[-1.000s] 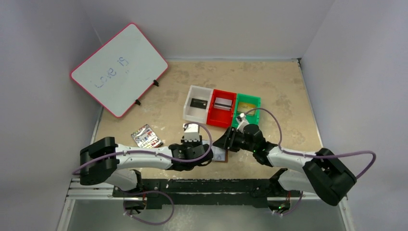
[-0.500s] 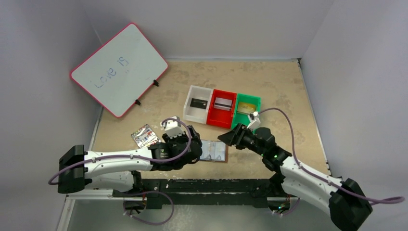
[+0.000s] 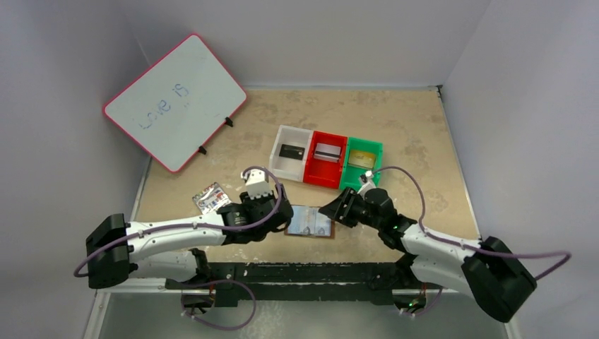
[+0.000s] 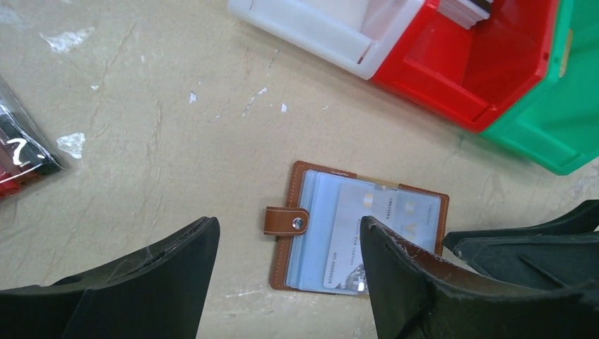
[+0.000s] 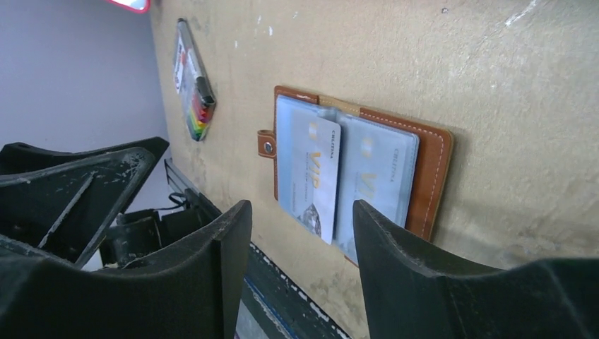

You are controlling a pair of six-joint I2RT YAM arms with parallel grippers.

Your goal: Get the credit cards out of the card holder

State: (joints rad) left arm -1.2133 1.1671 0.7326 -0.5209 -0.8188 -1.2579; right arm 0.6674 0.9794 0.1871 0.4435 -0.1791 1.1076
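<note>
The brown card holder lies open on the table near the front edge, its snap tab to the left. A silvery VIP card sticks partly out of its bluish sleeves; a second card sits in the right sleeve. The holder also shows in the left wrist view. My left gripper is open and empty just left of the holder, above the snap tab. My right gripper is open and empty at the holder's right edge. A black card, a silvery card and a gold-tan card lie in the bins.
White bin, red bin and green bin stand in a row just behind the holder. A white pack with rainbow stripes lies to the left. A pink-rimmed whiteboard stands at the back left.
My left gripper has drawn back to the left off the card holder, which now lies uncovered. My right arm swung its elbow out and back; its gripper stays at the holder's right edge.
</note>
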